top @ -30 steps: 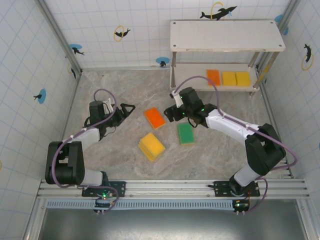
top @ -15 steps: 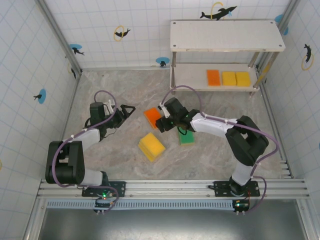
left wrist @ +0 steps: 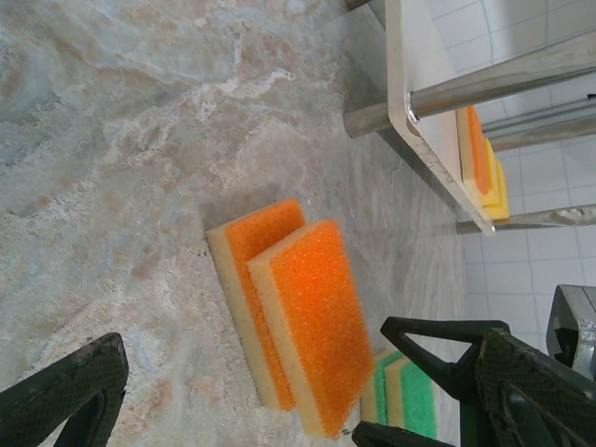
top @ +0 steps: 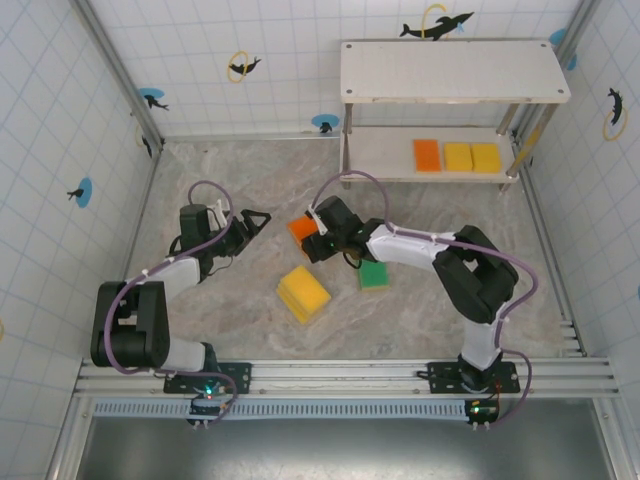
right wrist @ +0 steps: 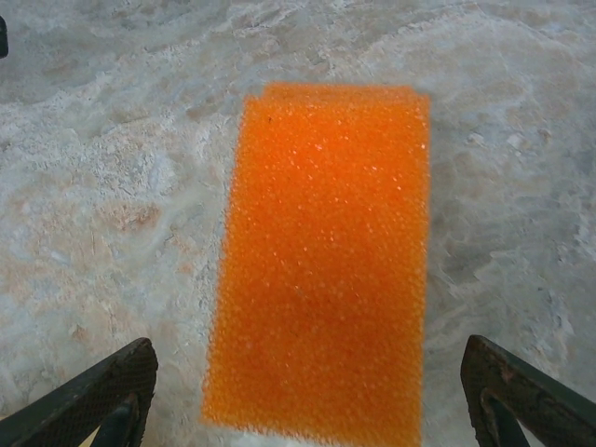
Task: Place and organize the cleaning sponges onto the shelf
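Top view: the orange sponge (top: 301,227) lies on the marble table (top: 230,290), near the shelf (top: 455,72) but apart from it. Three sponges (top: 457,157) sit in a row on the shelf's lower board. A stack of yellow sponges (top: 303,292) and a stack of green sponges (top: 374,274) lie nearby. The right gripper (top: 316,240) is over the orange one. The left gripper (top: 252,219) stands off to its left, jaws spread, empty.

Left wrist: the orange piece reads as two overlapped pads, each a rough orange face on pale foam. Judgement: light, soft, squashes easily. The rough face should not slip, but the upper pad may slide off the lower.

Right wrist: the fingers (right wrist: 102,396) stand wide on both sides of the pad, touching nothing I can see. Best hold, I judge: across the short width, mid-length, light squeeze.
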